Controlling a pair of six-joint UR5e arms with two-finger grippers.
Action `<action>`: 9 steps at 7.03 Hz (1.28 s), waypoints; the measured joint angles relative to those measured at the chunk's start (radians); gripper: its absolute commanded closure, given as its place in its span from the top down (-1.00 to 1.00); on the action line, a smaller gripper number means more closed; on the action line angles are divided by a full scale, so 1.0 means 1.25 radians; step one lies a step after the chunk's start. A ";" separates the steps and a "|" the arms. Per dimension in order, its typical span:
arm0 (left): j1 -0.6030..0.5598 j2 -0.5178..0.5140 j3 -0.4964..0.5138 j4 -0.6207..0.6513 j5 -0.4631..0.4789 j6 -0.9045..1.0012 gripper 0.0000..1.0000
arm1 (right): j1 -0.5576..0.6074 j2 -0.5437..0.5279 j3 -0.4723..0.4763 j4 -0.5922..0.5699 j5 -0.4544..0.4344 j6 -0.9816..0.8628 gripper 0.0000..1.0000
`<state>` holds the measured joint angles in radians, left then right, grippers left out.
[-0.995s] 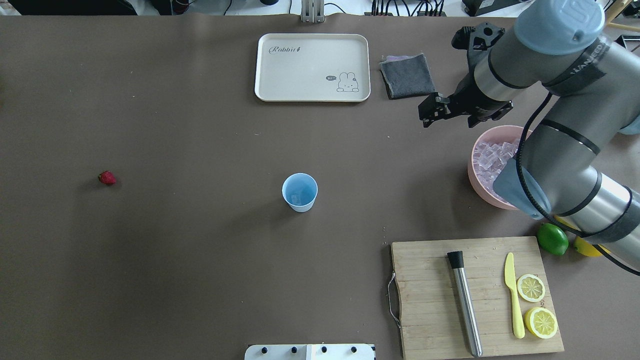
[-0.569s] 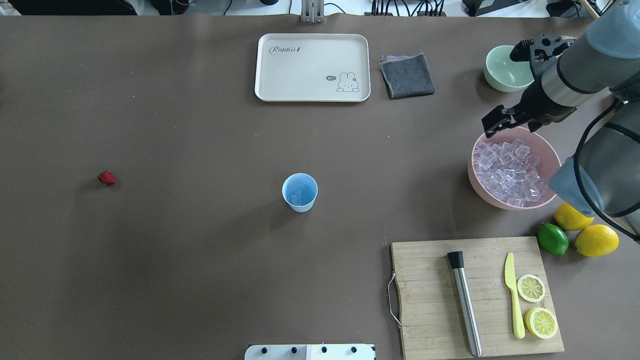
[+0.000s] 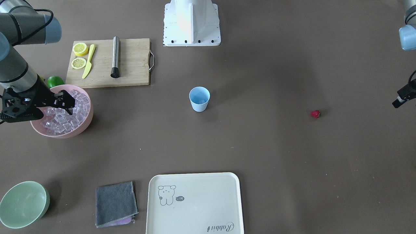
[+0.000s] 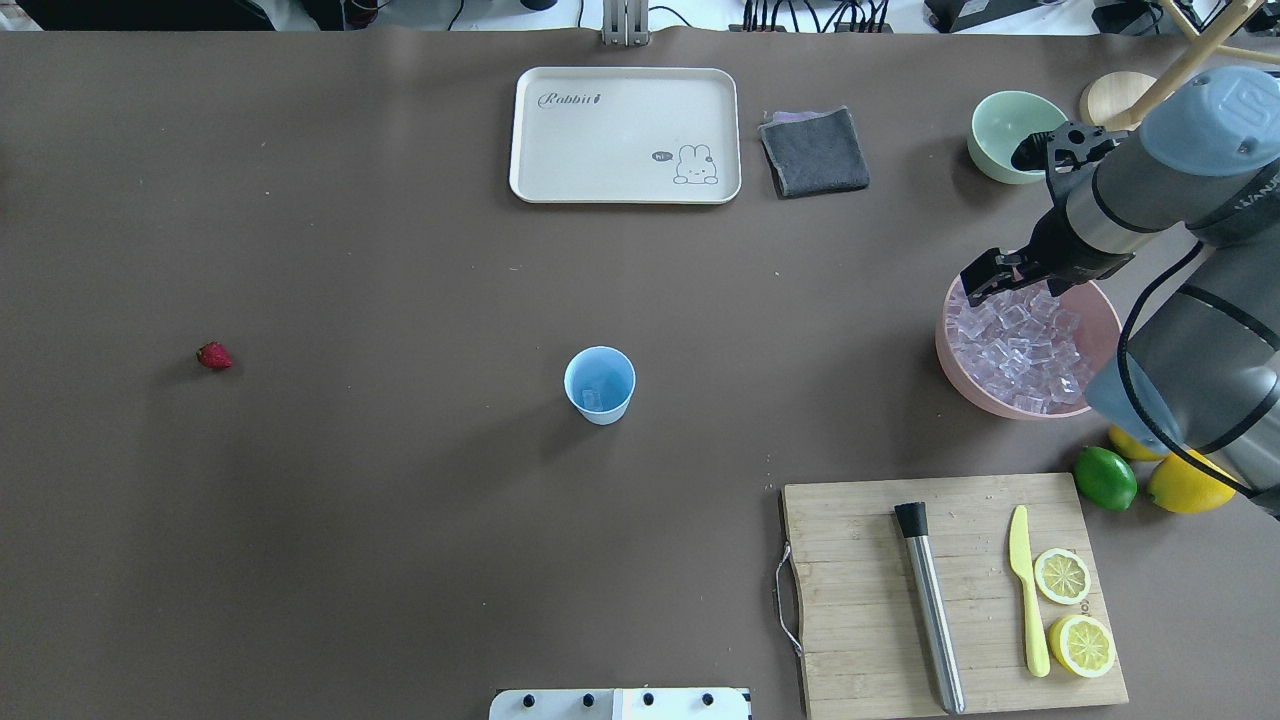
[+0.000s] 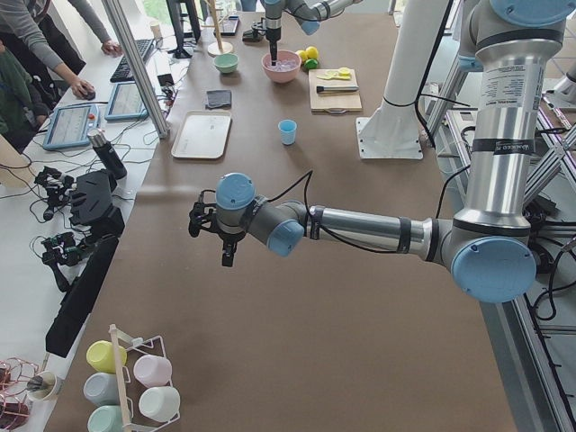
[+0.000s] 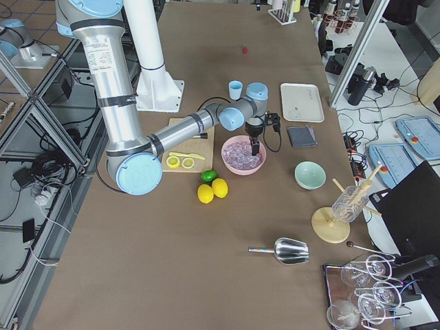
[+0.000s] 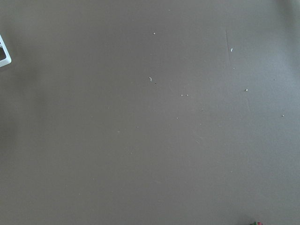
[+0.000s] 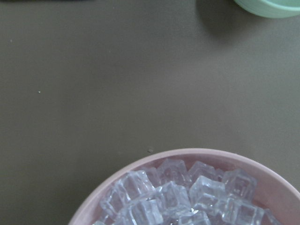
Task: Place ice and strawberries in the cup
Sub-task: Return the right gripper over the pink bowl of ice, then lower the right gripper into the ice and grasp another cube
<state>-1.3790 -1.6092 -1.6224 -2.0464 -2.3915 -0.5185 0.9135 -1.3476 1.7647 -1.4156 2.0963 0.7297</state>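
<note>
The light blue cup (image 4: 599,385) stands mid-table, with one ice cube (image 4: 592,399) inside it. The strawberry (image 4: 214,355) lies alone far to the left. Many ice cubes (image 4: 1010,340) fill the pink bowl (image 4: 945,360) at the right. My right gripper (image 4: 985,272) is open and empty, just over the bowl's far left rim; it also shows in the front-facing view (image 3: 66,101). The right wrist view shows the ice (image 8: 187,197) right below. My left gripper (image 3: 398,101) hangs off beyond the strawberry (image 3: 315,113); it is open.
A cream tray (image 4: 625,135), a grey cloth (image 4: 815,150) and a pale green bowl (image 4: 1005,135) sit at the back. A cutting board (image 4: 860,600) holds a muddler, a yellow knife and lemon slices. A lime (image 4: 1105,478) and lemons lie beside the pink bowl.
My right gripper has swung right from near the grey cloth to the pink bowl and come down over the ice. The cup and the strawberry have not moved.
</note>
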 measured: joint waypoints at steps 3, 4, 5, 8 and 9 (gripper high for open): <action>0.000 0.000 0.001 -0.001 -0.001 0.001 0.94 | -0.015 -0.016 0.003 0.027 0.003 0.022 1.00; 0.000 0.000 0.002 -0.001 -0.001 0.001 0.94 | -0.016 -0.036 0.020 0.028 0.006 0.022 1.00; 0.000 0.000 0.002 -0.001 -0.001 0.001 0.94 | -0.021 -0.057 0.037 0.028 0.008 0.022 1.00; 0.000 0.000 0.002 -0.001 -0.001 0.004 0.94 | -0.054 -0.081 0.051 0.028 -0.001 0.024 0.96; 0.000 0.000 0.002 -0.001 -0.001 0.005 0.94 | -0.059 -0.081 0.050 0.028 -0.007 0.024 0.84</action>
<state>-1.3790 -1.6091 -1.6201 -2.0479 -2.3930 -0.5128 0.8395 -1.4494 1.8274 -1.3806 2.0872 0.7592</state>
